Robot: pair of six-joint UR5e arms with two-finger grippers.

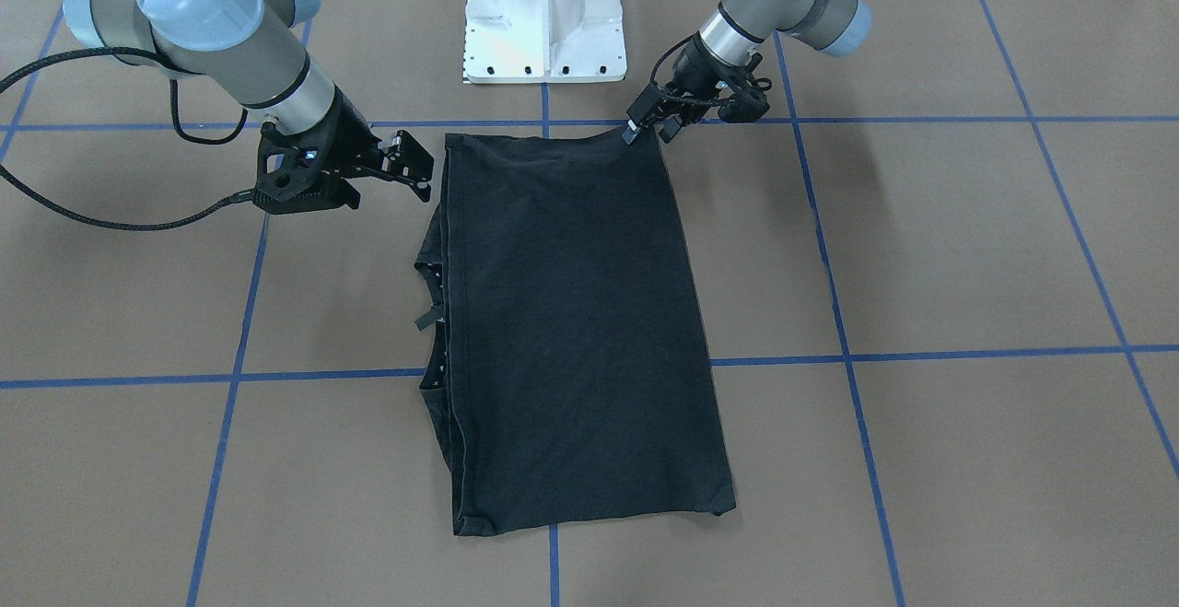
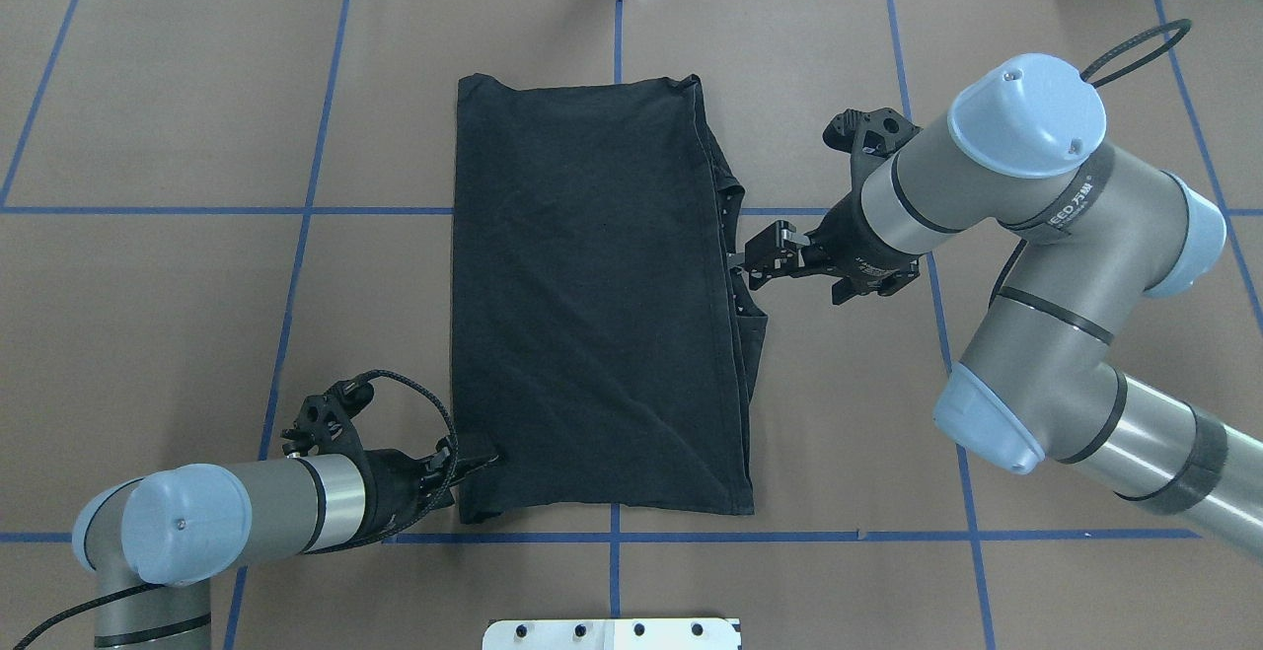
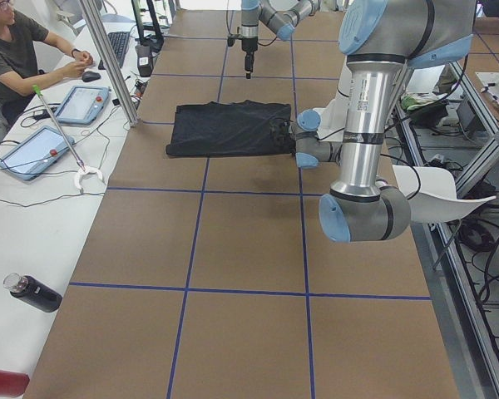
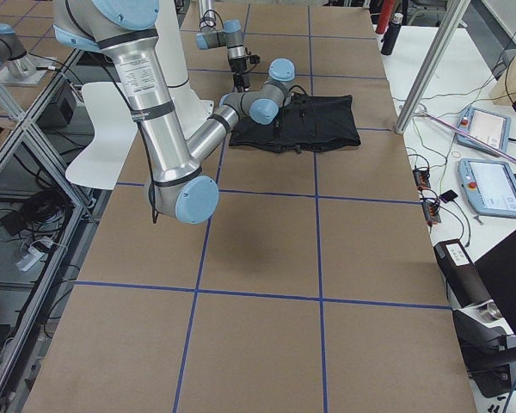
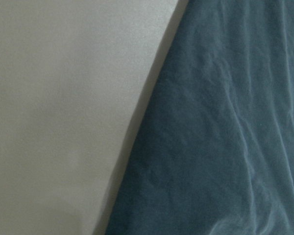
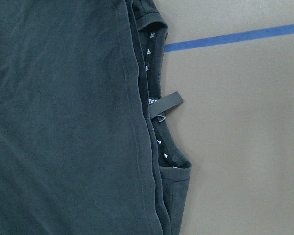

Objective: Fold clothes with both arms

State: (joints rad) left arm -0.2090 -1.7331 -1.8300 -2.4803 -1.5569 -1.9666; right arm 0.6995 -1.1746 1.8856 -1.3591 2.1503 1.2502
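Folding looks partway done. The black T-shirt (image 1: 571, 312) lies as a long flat rectangle straight out from the white pedestal (image 1: 543, 17), with its sleeves tucked under and no chest graphic showing. Its short edge sits just in front of the pedestal's base.

The left hand (image 1: 637, 131) is at the shirt corner nearest the pedestal on the robot's left. Its fingers are together and appear pinched on that corner, and the left wrist view is filled by cloth at very close range. The right hand (image 1: 414, 165) hangs beside the opposite long edge, a little farther out from the pedestal. Its fingers are apart and hold nothing. The right wrist view looks down on the collar (image 6: 159, 122) and its small neck tab, which poke out from under the folded edge.

My judgement is that the next fold runs across the length. For that, the right hand would need to grip the matching corner near the pedestal, so both hands can lift together and carry that edge outward evenly.

The desk (image 1: 967, 248) is covered in plain brown sheeting marked into squares by blue tape lines (image 1: 921, 354). Across it from the pedestal is a white side bench with tablets (image 3: 37, 150), cables and a dark bottle (image 3: 33, 293), where a seated person (image 3: 17, 50) works.
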